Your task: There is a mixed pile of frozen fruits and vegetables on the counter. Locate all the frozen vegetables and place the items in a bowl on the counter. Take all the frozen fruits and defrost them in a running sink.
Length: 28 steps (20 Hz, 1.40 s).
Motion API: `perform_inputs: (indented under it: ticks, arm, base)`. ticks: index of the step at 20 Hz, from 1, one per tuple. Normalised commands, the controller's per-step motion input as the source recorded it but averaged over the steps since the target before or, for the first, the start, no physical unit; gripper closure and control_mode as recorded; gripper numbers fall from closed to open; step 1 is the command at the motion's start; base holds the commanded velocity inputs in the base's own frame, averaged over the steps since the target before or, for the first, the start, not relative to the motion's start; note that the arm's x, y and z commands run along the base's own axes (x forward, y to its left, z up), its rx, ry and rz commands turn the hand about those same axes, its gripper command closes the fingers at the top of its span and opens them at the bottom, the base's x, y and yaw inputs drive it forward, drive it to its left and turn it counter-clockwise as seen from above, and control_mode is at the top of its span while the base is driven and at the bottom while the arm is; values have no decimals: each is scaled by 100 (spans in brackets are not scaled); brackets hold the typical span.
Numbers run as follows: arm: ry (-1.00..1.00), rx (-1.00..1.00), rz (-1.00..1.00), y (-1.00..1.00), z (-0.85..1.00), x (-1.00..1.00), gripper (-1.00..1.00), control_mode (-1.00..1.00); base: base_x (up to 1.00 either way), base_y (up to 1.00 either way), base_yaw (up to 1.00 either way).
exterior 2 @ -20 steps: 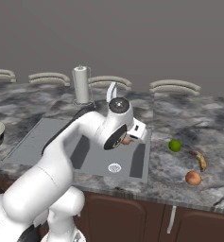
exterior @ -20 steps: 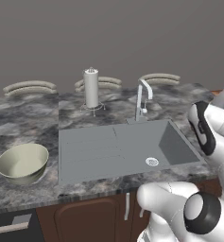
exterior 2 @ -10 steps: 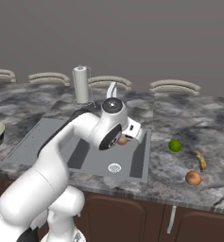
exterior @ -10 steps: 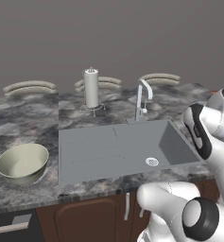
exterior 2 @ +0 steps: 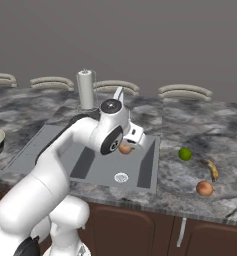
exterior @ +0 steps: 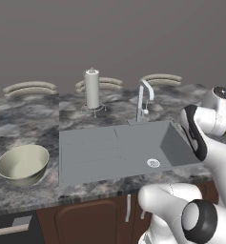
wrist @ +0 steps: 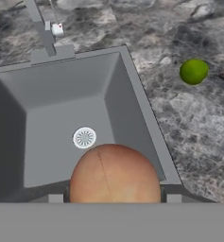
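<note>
I had the gripper [exterior 2: 126, 146] clamped on the frozen fruit [wrist: 114, 174] — an orange-brown lump sitting at 6 o'clock in the hand view, its rounded top hiding most of the fingers on either side. From the right base view the load hung over the sink [exterior 2: 90, 165] basin, above and toward its right-hand wall, with the drain [wrist: 84, 137] showing at about 11 o'clock from the fruit in the hand view.

My judgement was that the step in hand was carrying the fruit down into the basin. To do it well I would bring the hand a little further in from the right wall, so the lump sat nearer over the drain, then lower it close to the basin floor before letting go — a round lump dropped from height would likely roll. The tap [exterior: 144, 98] stood at the back rim, and I could see no water from it; it would probably need turning on.

On the counter [exterior 2: 190, 130], the lime-green ball [exterior 2: 185, 154] lay at 2 o'clock in the hand view, well apart from the sink. The bowl [exterior: 23, 164] waited left of the drainboard.
</note>
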Motion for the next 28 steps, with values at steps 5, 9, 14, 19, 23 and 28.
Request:
perform_inputs:
  ticks: [5, 9, 14, 19, 23, 28]
  arm:
    - [3, 0, 0, 17, -3, 0, 100, -100]
    - [0, 0, 0, 16, -9, 0, 100, -100]
    - [0, 0, 0, 16, -15, 0, 100, -100]
    - [0, 0, 0, 14, -15, 0, 100, -100]
    - [0, 0, 0, 10, -11, 0, 100, -100]
    - [0, 0, 0, 10, -16, 0, 100, -100]
  base:
    - [0, 0, 0]
    - [0, 0, 0]
    - [0, 0, 0]
    - [0, 0, 0]
    - [0, 0, 0]
    - [0, 0, 0]
